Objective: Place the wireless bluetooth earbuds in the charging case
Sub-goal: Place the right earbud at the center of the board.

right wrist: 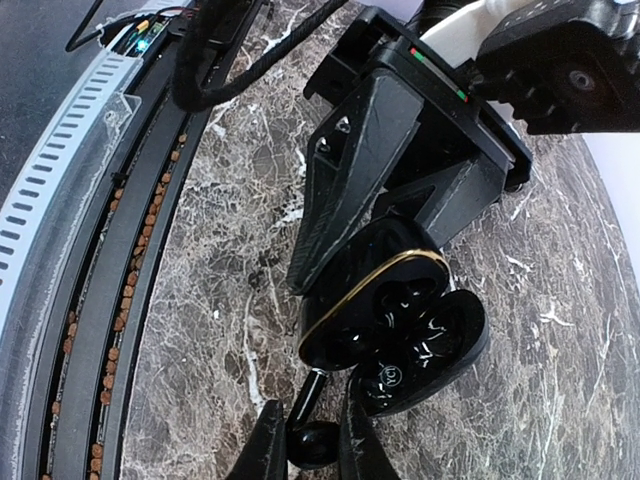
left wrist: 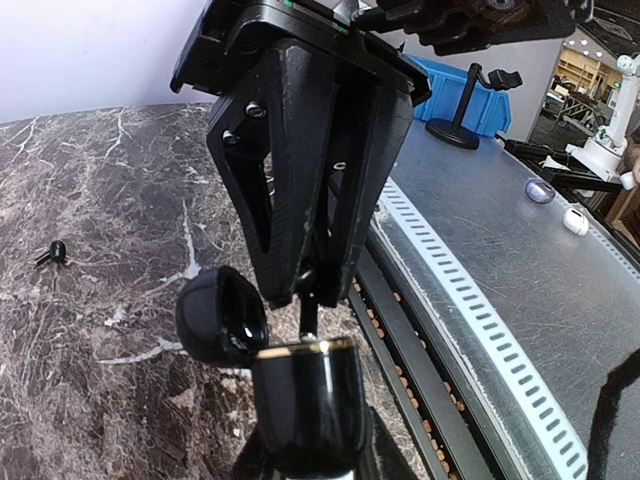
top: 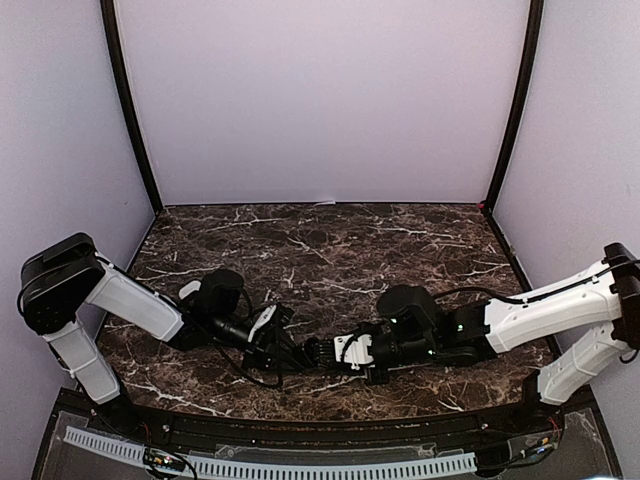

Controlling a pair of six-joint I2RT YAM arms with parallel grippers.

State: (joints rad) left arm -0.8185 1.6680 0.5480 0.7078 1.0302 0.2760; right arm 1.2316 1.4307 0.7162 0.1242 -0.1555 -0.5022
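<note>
Insertion step, lower centre overhead: left end effector [top: 288, 348] clamps the open case [right wrist: 385, 320]; right end effector [left wrist: 312, 282] pinches a black earbud [right wrist: 316, 442] at its mouth. Next, likely: seat it squarely, then release.

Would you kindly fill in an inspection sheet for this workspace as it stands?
Surface: dark marble table, no spills seen.
Job's things: open black charging case; one black earbud poised just outside it; a loose earbud lying on the table.
Clutter: nothing seen.
Grippers: left gripper shut on the charging case; right gripper shut on the earbud.
Cables: black cable along the right arm.
Surroundings: lilac walls; metal bench with a blue bin.
</note>
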